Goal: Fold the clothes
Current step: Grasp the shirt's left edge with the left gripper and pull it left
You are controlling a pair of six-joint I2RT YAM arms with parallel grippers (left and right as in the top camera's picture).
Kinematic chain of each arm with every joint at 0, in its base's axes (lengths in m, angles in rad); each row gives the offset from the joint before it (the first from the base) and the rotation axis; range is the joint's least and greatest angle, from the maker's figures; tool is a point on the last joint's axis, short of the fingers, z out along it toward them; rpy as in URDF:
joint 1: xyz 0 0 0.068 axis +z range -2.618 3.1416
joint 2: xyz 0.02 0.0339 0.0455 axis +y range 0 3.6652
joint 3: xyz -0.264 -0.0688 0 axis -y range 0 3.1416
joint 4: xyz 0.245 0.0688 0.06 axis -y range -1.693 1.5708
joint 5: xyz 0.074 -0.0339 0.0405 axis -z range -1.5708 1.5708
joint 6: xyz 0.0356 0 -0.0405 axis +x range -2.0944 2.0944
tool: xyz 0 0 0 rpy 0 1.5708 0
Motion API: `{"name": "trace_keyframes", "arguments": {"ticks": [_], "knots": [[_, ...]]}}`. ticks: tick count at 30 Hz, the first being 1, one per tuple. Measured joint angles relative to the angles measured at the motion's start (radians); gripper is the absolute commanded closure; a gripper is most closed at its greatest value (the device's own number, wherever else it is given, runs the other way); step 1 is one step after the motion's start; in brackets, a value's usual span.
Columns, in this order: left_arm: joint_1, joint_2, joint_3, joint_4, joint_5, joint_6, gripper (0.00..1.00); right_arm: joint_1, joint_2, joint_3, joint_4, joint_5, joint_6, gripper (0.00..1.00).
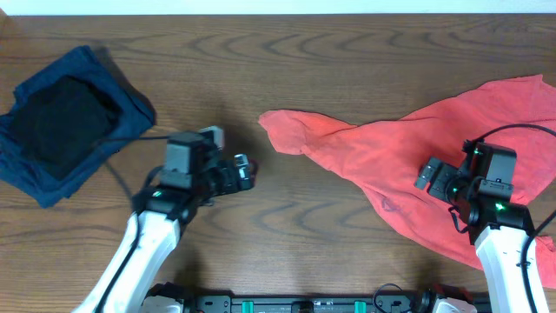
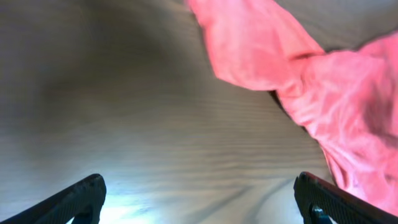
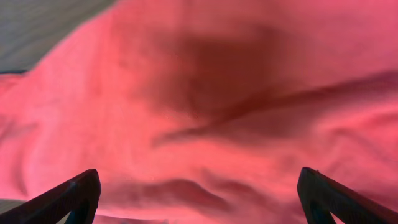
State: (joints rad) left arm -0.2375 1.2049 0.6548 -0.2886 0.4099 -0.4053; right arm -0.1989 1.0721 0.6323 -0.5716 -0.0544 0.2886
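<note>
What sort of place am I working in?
Probably a lab bench set up for laundry folding: a wood-grain table, a crumpled coral-red cotton T-shirt, and a folded navy-blue garment under a black garment.

Most likely a robotics lab or test bench, not a home. Told by 2 white-and-black machines, left arm point(image 1: 143, 248) and right arm point(image 1: 506, 256), fixed to a black rail point(image 1: 304, 304) along the near edge of a wood-grain desk point(image 1: 287, 235). Also by loose black cables point(image 1: 519, 127), green status lights point(image 1: 500, 208) and a coral-red T-shirt point(image 1: 382, 148) crumpled on bare wood.
</note>
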Motion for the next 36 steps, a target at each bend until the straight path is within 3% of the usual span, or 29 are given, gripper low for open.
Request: {"name": "trace_keyframes", "arguments": {"ticks": [11,13,15,17,21,27,34,35,36], "knots": [[-0.278,0.401,0.006,0.546,0.029,-0.186,0.00,-0.014,0.000,0.000,-0.046,0.021,0.000,0.01],[-0.322,0.483,0.006,0.681,0.029,-0.244,0.04,-0.014,0.000,0.000,-0.059,0.022,0.000,0.01],[-0.355,0.549,0.006,0.805,0.029,-0.289,0.15,-0.014,0.000,0.000,-0.066,0.023,0.000,0.01],[-0.383,0.618,0.007,0.941,0.021,-0.327,0.37,-0.014,0.000,0.000,-0.074,0.023,0.000,0.01],[-0.389,0.675,0.008,1.040,-0.030,-0.359,0.94,-0.014,0.000,0.000,-0.098,0.025,0.000,0.01],[-0.270,0.676,0.030,1.050,-0.076,-0.378,0.94,-0.014,0.000,0.000,-0.120,0.025,-0.002,0.01],[-0.024,0.625,0.117,1.000,-0.054,-0.383,0.94,-0.014,0.000,0.000,-0.120,0.025,-0.004,0.01],[0.006,0.610,0.131,0.974,-0.050,-0.383,0.89,-0.014,0.000,0.000,-0.120,0.025,-0.004,0.01],[0.048,0.589,0.152,0.938,-0.050,-0.385,0.69,-0.014,0.000,0.000,-0.120,0.025,-0.005,0.01]]}}
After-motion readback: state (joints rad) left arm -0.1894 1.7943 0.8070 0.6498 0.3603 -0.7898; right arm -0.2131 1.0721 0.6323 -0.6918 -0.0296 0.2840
